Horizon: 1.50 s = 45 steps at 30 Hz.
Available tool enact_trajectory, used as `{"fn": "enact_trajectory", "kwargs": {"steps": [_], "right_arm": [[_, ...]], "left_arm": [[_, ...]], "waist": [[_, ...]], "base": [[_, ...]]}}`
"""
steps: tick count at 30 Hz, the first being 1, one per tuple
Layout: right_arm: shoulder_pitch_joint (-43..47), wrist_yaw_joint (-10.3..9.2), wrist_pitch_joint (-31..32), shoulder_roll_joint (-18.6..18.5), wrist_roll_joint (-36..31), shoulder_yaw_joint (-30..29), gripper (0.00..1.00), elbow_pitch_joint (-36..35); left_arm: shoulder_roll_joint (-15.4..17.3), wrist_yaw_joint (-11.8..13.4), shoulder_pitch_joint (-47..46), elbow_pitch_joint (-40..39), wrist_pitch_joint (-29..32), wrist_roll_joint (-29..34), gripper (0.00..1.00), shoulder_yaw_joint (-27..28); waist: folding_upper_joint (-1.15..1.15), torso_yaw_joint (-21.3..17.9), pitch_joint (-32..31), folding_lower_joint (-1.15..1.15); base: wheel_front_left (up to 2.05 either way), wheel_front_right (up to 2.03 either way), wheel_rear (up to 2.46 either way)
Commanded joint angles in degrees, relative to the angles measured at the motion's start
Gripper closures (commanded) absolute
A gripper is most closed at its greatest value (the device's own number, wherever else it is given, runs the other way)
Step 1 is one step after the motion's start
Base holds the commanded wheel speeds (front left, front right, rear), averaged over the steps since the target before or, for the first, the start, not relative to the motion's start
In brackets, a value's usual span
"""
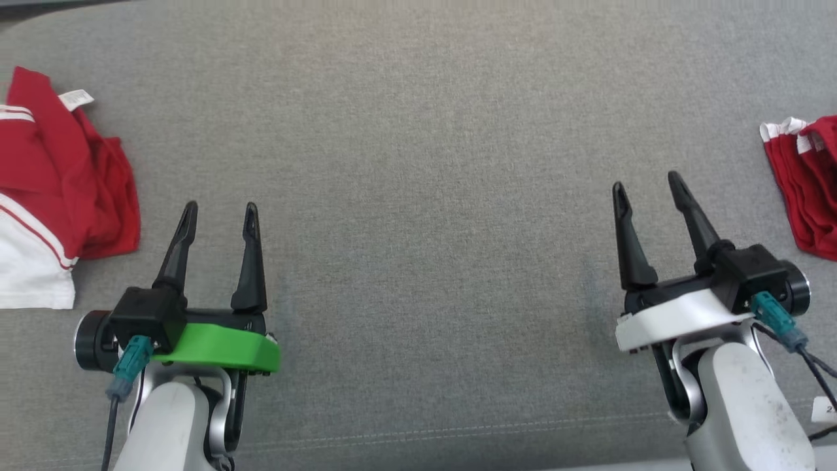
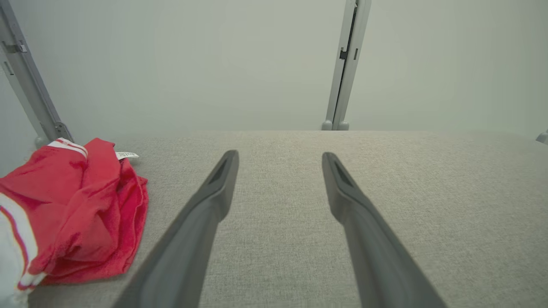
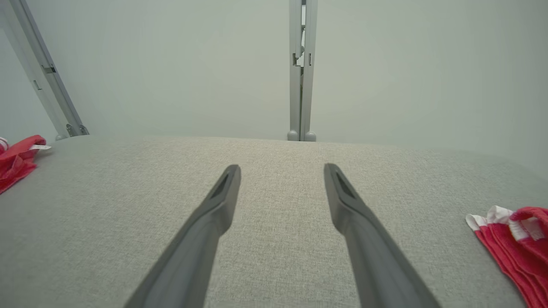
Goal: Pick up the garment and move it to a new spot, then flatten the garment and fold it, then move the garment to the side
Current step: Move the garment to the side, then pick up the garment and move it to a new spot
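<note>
Both sets of jaws are apart on my left gripper (image 1: 221,208) and right gripper (image 1: 646,183), crumpled garment (image 1: 59,176) at 9 o'clock, second garment (image 1: 807,190) at 3.

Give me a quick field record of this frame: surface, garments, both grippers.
surface: grey fabric
left garment: red and white, crumpled, at the robot's left edge, label showing
right garment: red with white trim, at the right edge, partly cut off by the frame
left gripper: open, holding nothing, apart from left garment
right gripper: open, holding nothing, apart from right garment
</note>
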Motion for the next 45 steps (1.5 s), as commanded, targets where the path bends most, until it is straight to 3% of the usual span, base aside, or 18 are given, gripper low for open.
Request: {"fn": "enact_trajectory", "kwargs": {"steps": [1,20,45], "right_arm": [[1.98,-0.08,0.22,0.28,-0.36,0.19,0.0,-0.53],[17.36,-0.08,5.07,1.72,-0.17,-2.23,0.0,-8.14],[20.2,-0.08,5.55,1.79,2.16,-3.21,0.0,-10.38]], "left_arm": [[0.16,0.31,1.53,0.12,-0.41,-0.06,0.0,0.22],[1.7,1.39,12.12,1.14,0.12,-0.7,0.0,0.22],[2.8,2.45,13.61,-0.23,2.17,-2.24,0.0,-0.16]], "waist": [[0.0,2.82,-4.84,0.0],[0.0,0.33,-15.83,0.0],[0.0,-0.57,-17.1,0.0]], "base": [[0.0,0.0,0.0],[0.0,0.0,0.0],[0.0,0.0,0.0]]}}
